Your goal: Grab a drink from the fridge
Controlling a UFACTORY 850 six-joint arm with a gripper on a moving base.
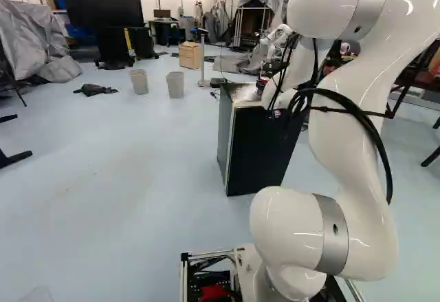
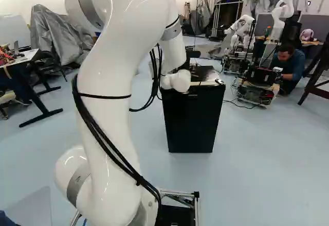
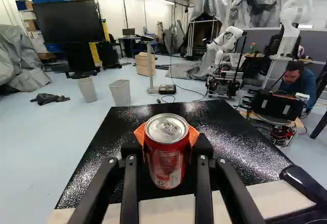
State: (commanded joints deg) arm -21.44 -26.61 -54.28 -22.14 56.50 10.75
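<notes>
In the left base view my gripper is a small dark shape over the fridge top, mostly hidden by the arm's wrist. The wrist view shows the gripper shut on a red drink can, one finger at each side and orange pads around it. The can is upright with its silver lid uppermost; whether its base touches the surface below I cannot tell. Beneath is the speckled black top of the small fridge. Its dark front faces the base, and the door looks closed.
On the fridge top's near corner lies a black object. Beyond stand two grey bins, a wooden cabinet and a thin post. Another robot stands farther back, right of the fridge. A desk is at the left.
</notes>
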